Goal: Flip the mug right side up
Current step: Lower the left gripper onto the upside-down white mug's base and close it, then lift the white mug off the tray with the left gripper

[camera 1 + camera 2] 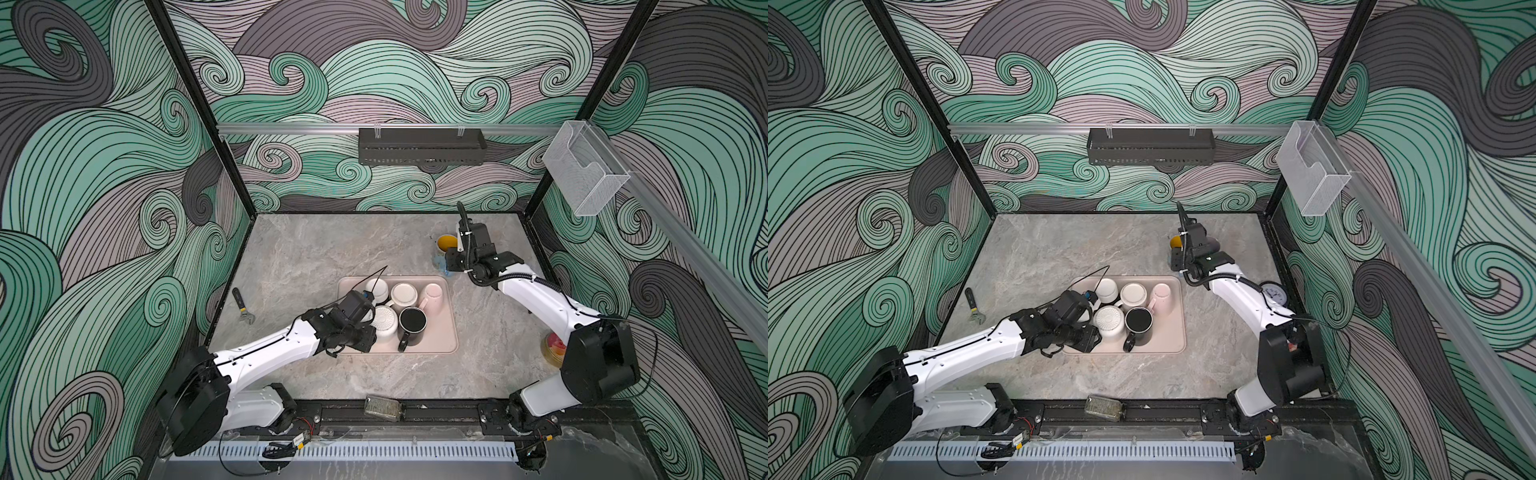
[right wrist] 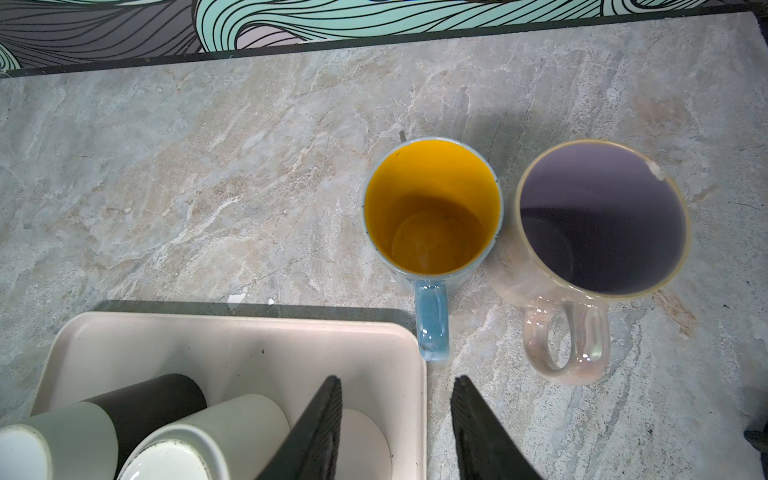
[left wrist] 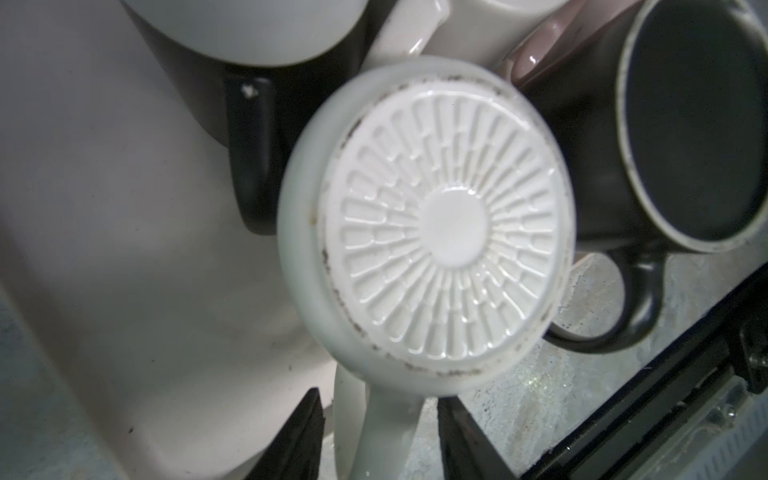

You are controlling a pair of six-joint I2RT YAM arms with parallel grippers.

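Counter (image 1: 316,249) carries tray (image 1: 442,332). Mug (image 3: 440,216): white, ribbed base up, inverted in the tray, directly ahead of left pincer (image 3: 379,397). Its handle (image 3: 382,440) points back between the jaws. Black mug (image 3: 698,124) stands upright just beyond it.

Left pincer: part-open, jaws straddling the handle, thin gap each side, no grip seen.

Right pincer (image 2: 395,382): well apart, over the tray corner, jaws apart, empty. Ahead of it, upright on the counter: yellow-lined mug (image 2: 432,208), purple-lined mug (image 2: 602,216).
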